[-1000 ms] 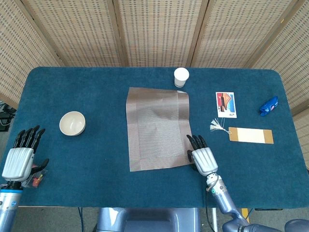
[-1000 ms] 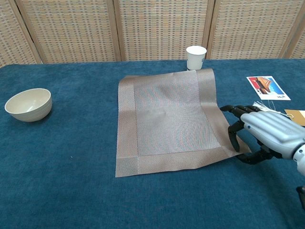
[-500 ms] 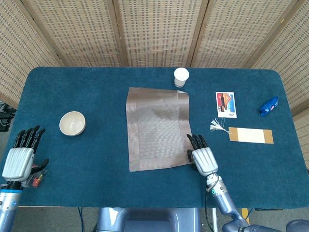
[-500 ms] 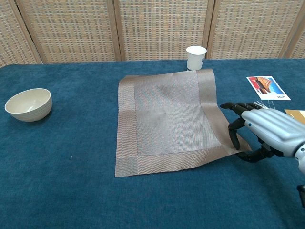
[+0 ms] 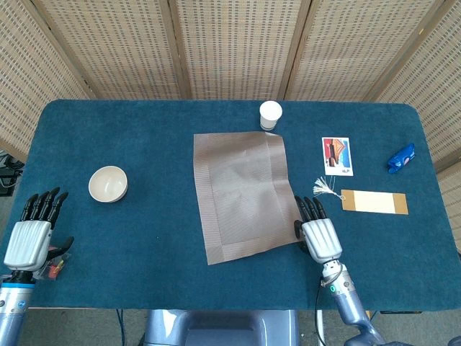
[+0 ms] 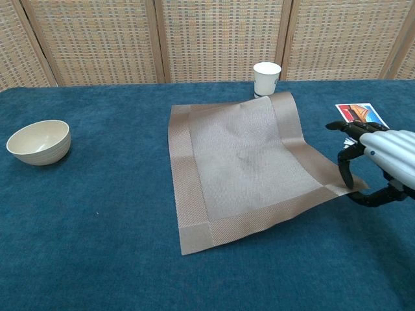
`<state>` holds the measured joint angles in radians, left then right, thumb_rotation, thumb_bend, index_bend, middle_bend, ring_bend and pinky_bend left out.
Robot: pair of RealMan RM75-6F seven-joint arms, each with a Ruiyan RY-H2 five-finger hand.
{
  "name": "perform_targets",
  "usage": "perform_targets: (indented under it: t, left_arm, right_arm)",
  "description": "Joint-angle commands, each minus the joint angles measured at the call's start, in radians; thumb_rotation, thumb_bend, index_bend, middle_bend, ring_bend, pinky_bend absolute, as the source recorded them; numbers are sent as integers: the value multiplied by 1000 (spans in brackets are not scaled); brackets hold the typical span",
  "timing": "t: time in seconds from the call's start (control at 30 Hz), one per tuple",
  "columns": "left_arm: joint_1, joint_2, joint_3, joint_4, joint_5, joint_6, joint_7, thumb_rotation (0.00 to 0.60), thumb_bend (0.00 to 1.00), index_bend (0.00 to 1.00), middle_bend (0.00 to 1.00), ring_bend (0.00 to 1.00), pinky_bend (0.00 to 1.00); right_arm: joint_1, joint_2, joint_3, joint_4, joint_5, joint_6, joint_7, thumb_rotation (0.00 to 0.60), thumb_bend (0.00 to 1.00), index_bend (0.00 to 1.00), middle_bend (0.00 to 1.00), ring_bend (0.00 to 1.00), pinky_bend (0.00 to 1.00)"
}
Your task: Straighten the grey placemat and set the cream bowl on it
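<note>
- Right hand (image 5: 318, 234), head view: I have its fingers curled onto the near right corner of the grey woven placemat (image 5: 243, 194), gripping it; a second ago that corner lay further left, so I have dragged it rightward.
- Same view: the placemat now sits skewed on the blue table cloth (image 5: 144, 274), its far edge near the white paper cup (image 5: 271, 114). I judge the straightening unfinished.
- Left hand (image 5: 30, 234) hovers above the table's near left corner, fingers extended and holding nothing; the cream round bowl (image 5: 108, 183) is well apart from the placemat, unmoved.
- Chest view: the right hand (image 6: 379, 162) pinches the corner between thumb and fingers, and the placemat's (image 6: 249, 162) right side is lifted and rippled.
- Bowl (image 6: 39, 141) stands upright at left, untouched; placing it comes later.
</note>
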<state>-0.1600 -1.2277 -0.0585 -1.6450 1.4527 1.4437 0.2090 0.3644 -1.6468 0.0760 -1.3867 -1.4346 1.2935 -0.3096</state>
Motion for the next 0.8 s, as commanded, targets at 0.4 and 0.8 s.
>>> perform_targets:
  t: [0.4, 0.8]
  left_arm:
    - [7, -11, 12, -4, 27, 21, 27, 600, 258, 49, 0, 0, 0]
    - [10, -16, 15, -6, 35, 24, 41, 600, 258, 49, 0, 0, 0]
  right_arm:
    - [-76, 165, -6, -52, 29, 54, 24, 600, 578, 687, 107, 0, 0]
    - [-88, 290, 74, -19, 123, 44, 63, 600, 566, 688, 106, 0, 0]
